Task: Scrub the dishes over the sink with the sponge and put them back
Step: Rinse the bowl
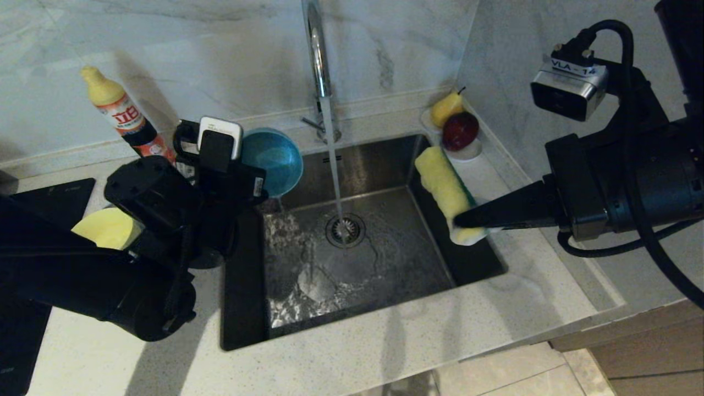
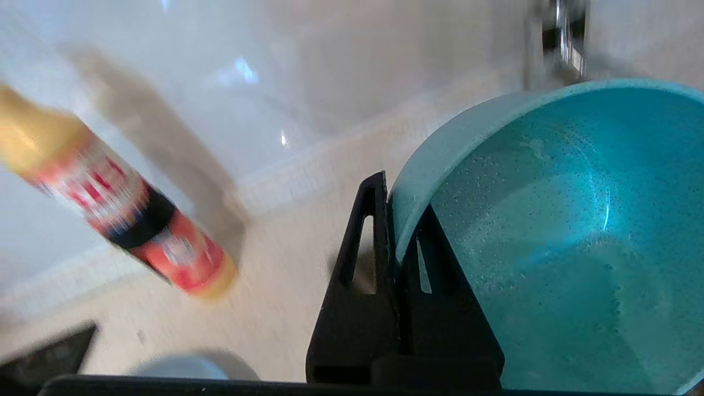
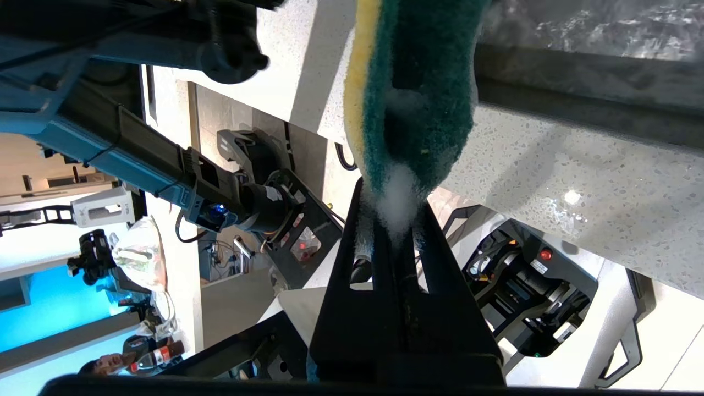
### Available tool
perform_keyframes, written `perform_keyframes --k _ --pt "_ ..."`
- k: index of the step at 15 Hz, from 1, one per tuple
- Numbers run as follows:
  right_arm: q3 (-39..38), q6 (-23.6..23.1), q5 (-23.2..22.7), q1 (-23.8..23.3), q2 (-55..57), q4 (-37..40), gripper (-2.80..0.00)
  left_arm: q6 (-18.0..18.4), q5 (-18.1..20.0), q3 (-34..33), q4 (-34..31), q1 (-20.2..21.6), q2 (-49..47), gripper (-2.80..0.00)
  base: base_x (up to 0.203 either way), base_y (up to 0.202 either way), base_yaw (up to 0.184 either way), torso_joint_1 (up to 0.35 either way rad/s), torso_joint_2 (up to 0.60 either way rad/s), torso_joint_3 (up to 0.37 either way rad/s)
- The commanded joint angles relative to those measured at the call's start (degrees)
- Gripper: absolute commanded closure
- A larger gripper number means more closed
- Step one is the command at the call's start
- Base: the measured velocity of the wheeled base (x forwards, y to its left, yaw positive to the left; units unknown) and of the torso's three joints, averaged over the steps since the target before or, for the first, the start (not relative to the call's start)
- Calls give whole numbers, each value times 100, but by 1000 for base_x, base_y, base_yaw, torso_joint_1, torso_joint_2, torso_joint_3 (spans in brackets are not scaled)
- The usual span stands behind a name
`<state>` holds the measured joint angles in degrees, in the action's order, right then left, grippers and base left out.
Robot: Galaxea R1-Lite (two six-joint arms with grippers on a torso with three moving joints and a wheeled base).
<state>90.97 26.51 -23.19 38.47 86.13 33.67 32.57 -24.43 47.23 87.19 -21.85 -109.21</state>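
Note:
My left gripper (image 2: pixel 397 212) is shut on the rim of the teal-blue bowl (image 2: pixel 550 236), one finger inside and one outside. The bowl (image 1: pixel 273 160) is held tilted on its side at the sink's back left corner, its wet inside facing my head camera. Over the right edge of the sink (image 1: pixel 396 264), my right gripper (image 1: pixel 466 221) is shut on one end of the sponge (image 1: pixel 444 190). Foam sits at the fingers, and the sponge (image 3: pixel 418 93) shows its green face and yellow body. The yellow bowl (image 1: pixel 107 228) rests on the counter at the left, partly behind my left arm.
Water runs from the chrome tap (image 1: pixel 316 55) onto the drain strainer (image 1: pixel 345 230). A detergent bottle (image 1: pixel 124 118) stands at the back left. A white saucer with fruit (image 1: pixel 456 132) sits at the back right corner. A black cooktop (image 1: pixel 49 198) lies far left.

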Motion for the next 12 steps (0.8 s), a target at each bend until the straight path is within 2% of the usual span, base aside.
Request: perform_keyframes --k 1,3,5,8,9,12 --pt "35 12 -10 2 9 17 0 119 77 72 48 14 310 0 0 0 0 0 0 0" --pt "18 12 -19 2 9 17 0 185 99 168 48 76 321 0 0 0 0 0 0 0" --pt "0 12 -10 -6 9 17 0 294 280 313 48 137 321 0 0 0 0 0 0 0" --pt "9 12 -10 -7 1 17 0 588 327 463 48 145 317 0 0 0 0 0 0 0" --pt "0 12 -10 -33 4 17 0 831 339 463 48 145 346 0 0 0 0 0 0 0" --pt "-17 20 -10 -42 2 8 0 965 519 624 48 145 474 0 0 0 0 0 0 0"
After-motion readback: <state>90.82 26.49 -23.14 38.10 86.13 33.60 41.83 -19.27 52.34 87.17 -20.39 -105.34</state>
